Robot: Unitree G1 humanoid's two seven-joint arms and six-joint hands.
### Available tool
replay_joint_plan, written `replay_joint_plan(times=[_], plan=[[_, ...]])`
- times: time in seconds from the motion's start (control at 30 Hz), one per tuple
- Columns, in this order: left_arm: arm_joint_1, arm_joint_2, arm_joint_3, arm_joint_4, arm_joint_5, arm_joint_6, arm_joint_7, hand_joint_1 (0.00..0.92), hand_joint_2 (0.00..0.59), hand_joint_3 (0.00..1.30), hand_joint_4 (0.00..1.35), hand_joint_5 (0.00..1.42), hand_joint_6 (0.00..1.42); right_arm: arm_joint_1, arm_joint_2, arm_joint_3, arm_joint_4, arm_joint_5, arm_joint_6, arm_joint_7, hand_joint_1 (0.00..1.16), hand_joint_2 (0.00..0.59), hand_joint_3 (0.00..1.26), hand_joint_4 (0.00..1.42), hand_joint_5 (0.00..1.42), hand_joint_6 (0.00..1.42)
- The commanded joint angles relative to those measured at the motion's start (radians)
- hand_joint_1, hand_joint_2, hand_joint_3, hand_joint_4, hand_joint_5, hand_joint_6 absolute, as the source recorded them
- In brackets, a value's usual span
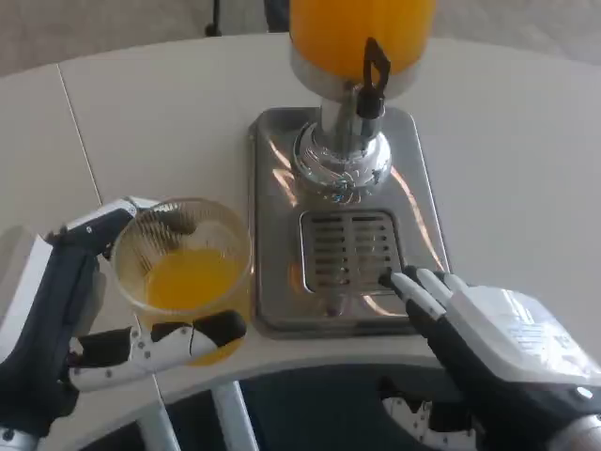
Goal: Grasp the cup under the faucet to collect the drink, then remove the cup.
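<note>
Head view looks down on a white table (141, 103) with a juice dispenser (362, 38) at the top, its orange tank above a black tap lever (374, 75) and a chrome spout base (342, 162). Below that sits a steel drip tray (272, 235) with a slotted grate (352, 249).

The cup (183, 268), clear plastic and holding orange juice well below its brim, now sits left of the tray, away from the faucet, so the collecting looks done and removal is under way.

The main risk, as I judge it, is a spill: the cup is soft-walled and open-topped, so a harder squeeze could buckle it, and a tilt or jerk while carrying could slosh juice over the rim. It also appears close to the tray's left edge, but a sideways swing would pass above it. A loosened hold could let it slip.

The left hand (103, 310) wraps the cup, one finger curving behind its far side and another across the front near the base, holding it upright. The right hand (479, 329) hovers at the tray's lower right corner, fingers extended and slightly apart, tips at the grate's edge, holding nothing; whether they touch the metal I cannot tell
</note>
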Motion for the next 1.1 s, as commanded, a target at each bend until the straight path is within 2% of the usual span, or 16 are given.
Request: replay_joint_plan(times=[0.03,0.33,0.57,0.67,0.8,0.93,1.1], plan=[[0.070,0.003,0.048,-0.088,-0.060,-0.077,-0.039,0.583,0.014,0.95,1.16,1.36,1.42,0.035,-0.009,0.015,-0.038,0.001,-0.022,-0.011,0.67,0.480,0.05,0.00,0.00,0.00],[0.157,0.002,0.124,-0.117,-0.121,-0.158,-0.113,0.580,0.012,0.95,1.16,1.36,1.42,0.081,-0.003,0.082,-0.046,-0.052,-0.078,-0.054,0.66,0.481,0.05,0.00,0.00,0.00],[0.164,-0.005,0.148,-0.106,-0.135,-0.187,-0.136,0.579,0.011,0.95,1.16,1.36,1.42,0.126,0.021,0.160,-0.030,-0.173,-0.120,-0.125,0.67,0.483,0.05,0.00,0.00,0.00],[0.162,-0.007,0.151,-0.104,-0.136,-0.193,-0.143,0.580,0.012,0.95,1.16,1.36,1.42,0.139,0.029,0.182,-0.015,-0.200,-0.129,-0.134,0.68,0.485,0.05,0.00,0.00,0.00],[0.166,-0.009,0.152,-0.106,-0.139,-0.202,-0.152,0.581,0.011,0.95,1.16,1.36,1.42,0.147,0.042,0.194,-0.013,-0.215,-0.128,-0.149,0.68,0.486,0.05,0.00,0.00,0.00],[0.174,-0.018,0.148,-0.117,-0.137,-0.206,-0.158,0.582,0.011,0.95,1.16,1.36,1.42,0.168,0.061,0.185,-0.023,-0.224,-0.118,-0.167,0.69,0.487,0.05,0.00,0.00,0.00],[0.182,-0.028,0.147,-0.128,-0.135,-0.208,-0.163,0.583,0.009,0.96,1.16,1.36,1.42,0.192,0.063,0.178,-0.043,-0.221,-0.126,-0.164,0.69,0.487,0.04,0.00,0.00,0.00]])
